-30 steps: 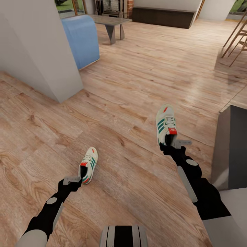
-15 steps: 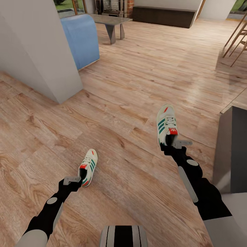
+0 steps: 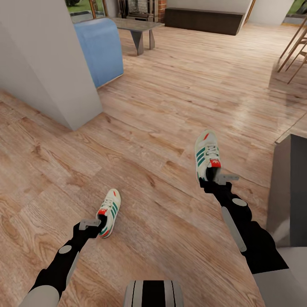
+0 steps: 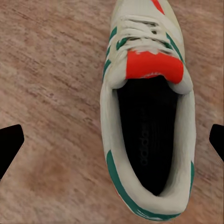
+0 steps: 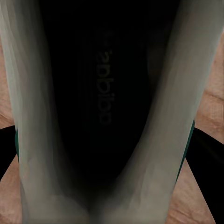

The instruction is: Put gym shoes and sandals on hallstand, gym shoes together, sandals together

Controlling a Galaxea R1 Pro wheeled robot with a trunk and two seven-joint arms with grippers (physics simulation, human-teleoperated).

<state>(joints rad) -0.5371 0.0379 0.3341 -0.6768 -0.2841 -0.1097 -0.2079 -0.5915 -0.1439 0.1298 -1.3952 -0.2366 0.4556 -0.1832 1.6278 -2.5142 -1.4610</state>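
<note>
Right pincer (image 3: 215,181) clamps the heel of the right gym shoe (image 3: 206,154) – raised off the corridor floor (image 3: 170,98). Left pincer (image 3: 92,224) spread wide over the left gym shoe (image 3: 109,211), not touching – shoe flat on floor.

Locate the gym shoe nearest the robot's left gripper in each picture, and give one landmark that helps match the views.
Head view: lower left of centre, the gym shoe lies on the floor, heel at the left gripper.
Left wrist view: the shoe runs through the centre, opening toward the camera.
Right wrist view: that picture shows a shoe's opening up close; which shoe cannot be told from it alone.
Shared landmark: the red-orange tongue patch.
</note>
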